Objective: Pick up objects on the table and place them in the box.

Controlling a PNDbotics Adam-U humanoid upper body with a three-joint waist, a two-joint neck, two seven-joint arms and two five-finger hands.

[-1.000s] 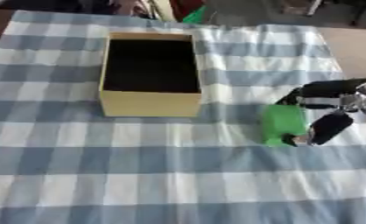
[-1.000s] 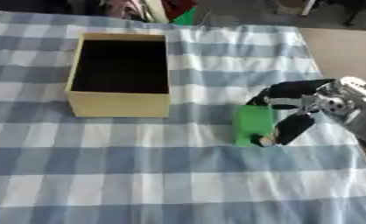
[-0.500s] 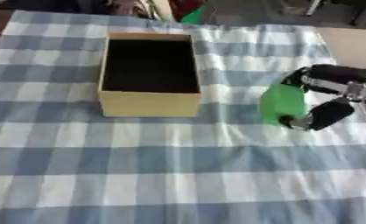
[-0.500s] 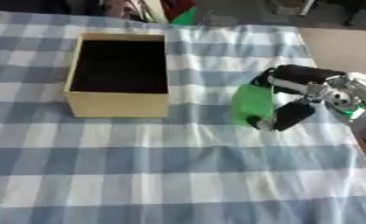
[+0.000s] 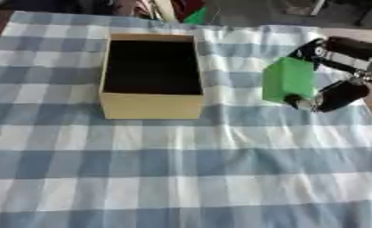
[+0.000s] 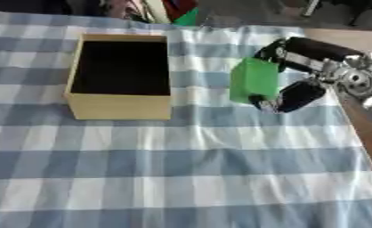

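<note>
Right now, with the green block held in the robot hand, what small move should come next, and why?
Probably carry the green block leftward toward the open box. The right robot hand has its fingers and thumb around the block, which is to the right of the box, and the box looks empty.

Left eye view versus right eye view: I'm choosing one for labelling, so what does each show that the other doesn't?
Only the left eye view shows more checked cloth to the left of the box. Only the right eye view shows more of the right robot hand, including its silver wrist parts, and a longer strip of bare brown table past the cloth's right edge. Both show the open, empty-looking box, the green block held in the right robot hand to the right of the box, and no left robot hand.
</note>
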